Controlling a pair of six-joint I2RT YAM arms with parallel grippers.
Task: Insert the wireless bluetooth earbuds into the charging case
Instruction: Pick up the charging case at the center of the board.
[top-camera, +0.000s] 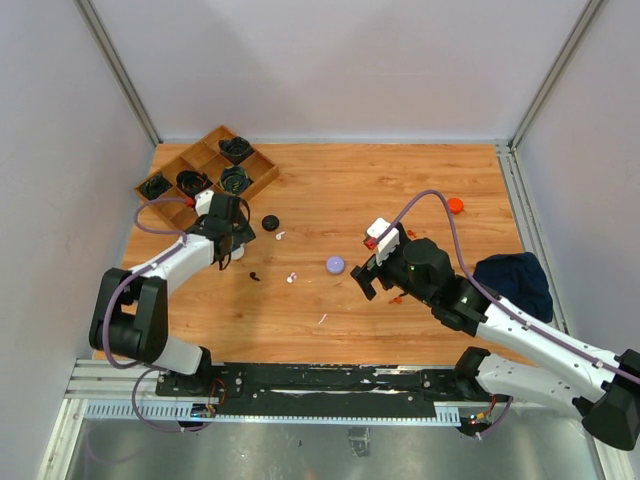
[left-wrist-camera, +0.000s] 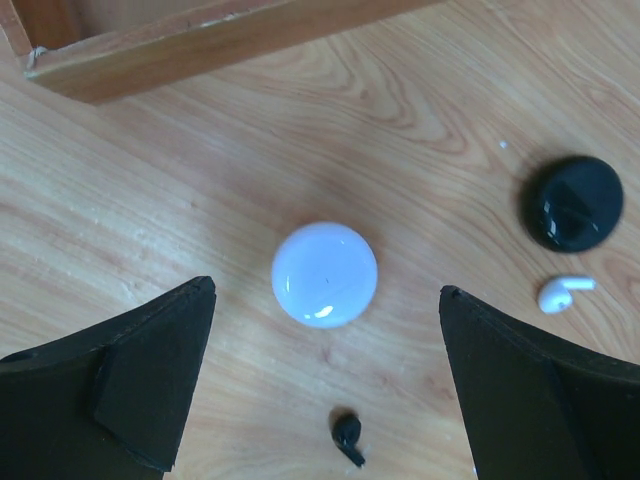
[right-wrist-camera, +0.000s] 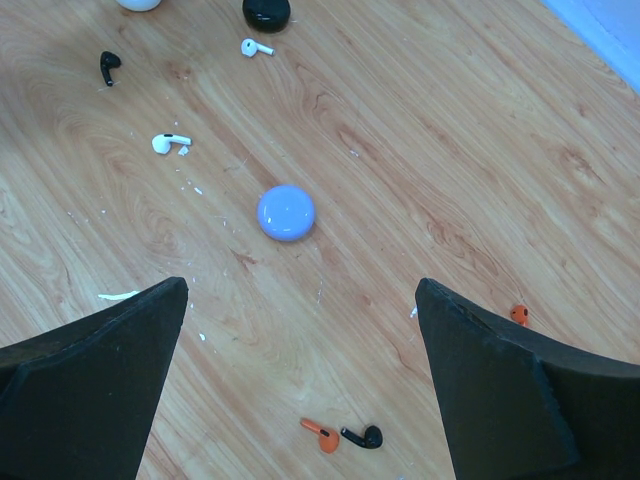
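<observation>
- Surface (top-camera: 400, 190): wood; compartment tray (top-camera: 205, 165) at far left, cut off in the left wrist view.
- Left hand (left-wrist-camera: 325, 288): fingers spread, white case (left-wrist-camera: 325, 274) between them below.
- Right hand (right-wrist-camera: 302, 285): fingers spread; purple case (right-wrist-camera: 286, 211) just beyond.
- Earbuds (right-wrist-camera: 170, 143): loose on the surface, outside the cases; orange earbud (right-wrist-camera: 518, 314) partly hidden by a finger.

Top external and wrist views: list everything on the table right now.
wooden tray: 1, brown, far left, holding black cables
white case: 1, white, near tray
black case: 1, black, centre-left
purple case: 1, pale purple, centre
orange disc: 1, orange, far right
white earbuds: 2, white, centre-left
black earbuds: 2, black, centre-left and centre-right
orange earbuds: 2, red-orange, centre-right
cloth: 1, dark blue, right edge
left gripper: 1, black, open over white case
right gripper: 1, black, open
</observation>
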